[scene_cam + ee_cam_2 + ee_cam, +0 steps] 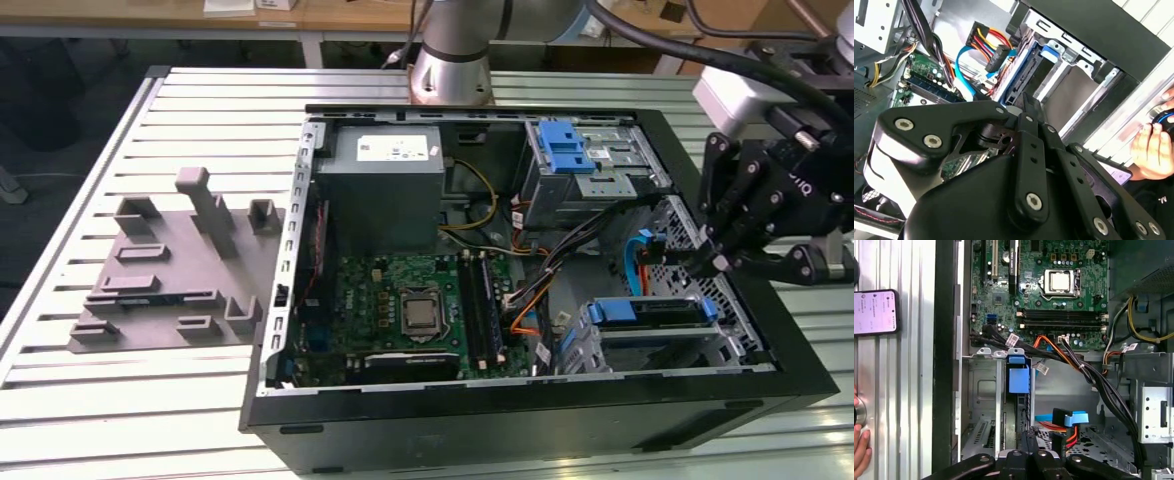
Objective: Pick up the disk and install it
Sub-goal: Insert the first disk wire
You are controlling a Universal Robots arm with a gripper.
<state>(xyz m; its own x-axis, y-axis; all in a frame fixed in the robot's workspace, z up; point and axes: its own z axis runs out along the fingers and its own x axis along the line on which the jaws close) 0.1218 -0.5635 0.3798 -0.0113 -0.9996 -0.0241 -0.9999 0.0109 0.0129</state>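
On the slatted worktop (80,400), the disk (647,312) sits in the case's (534,420) right cage; it is likely heavy, stiff and shock-shy, best gripped by its blue carrier edges, my jaws together and empty.

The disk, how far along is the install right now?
Done: the disk appears slotted into the drive cage, with its blue carrier showing. In hand: the claw hangs just above the cage, with no disk seen in it. Left: cannot tell whether it is fully seated.

Bright, even overhead light; glare on the ribbed table (80,400); nearest black linkage blurred.
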